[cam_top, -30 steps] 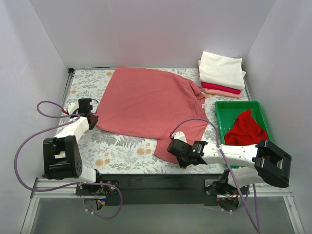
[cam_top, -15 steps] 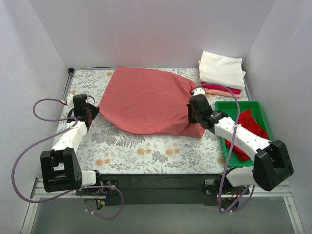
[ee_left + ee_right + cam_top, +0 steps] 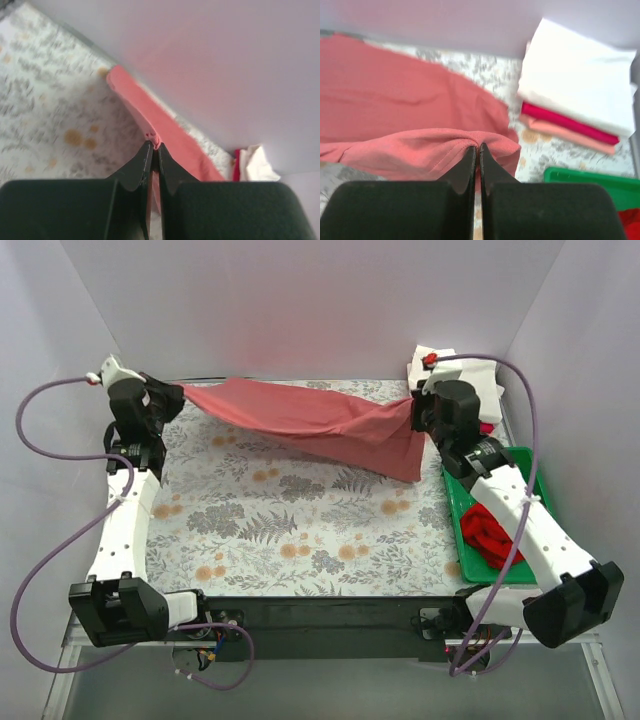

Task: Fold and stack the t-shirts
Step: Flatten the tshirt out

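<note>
The left claw [image 3: 170, 398] and right claw [image 3: 414, 416] each clamp an edge of the salmon-red t-shirt [image 3: 320, 422], holding it taut across the upper frame, probably to flatten it.

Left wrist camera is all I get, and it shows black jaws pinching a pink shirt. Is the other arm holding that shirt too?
Observer: Yes. The right gripper has its jaws shut on the far end of the salmon-red t-shirt, beside the folded stack.
Operator: Is the shirt lying flat?
Observer: No. From the top view it is stretched between the left gripper and the right one, with both ends raised above the flowered table.
Operator: Any more shirts to fold?
Observer: One bright red t-shirt lies crumpled in the green tray.
</note>
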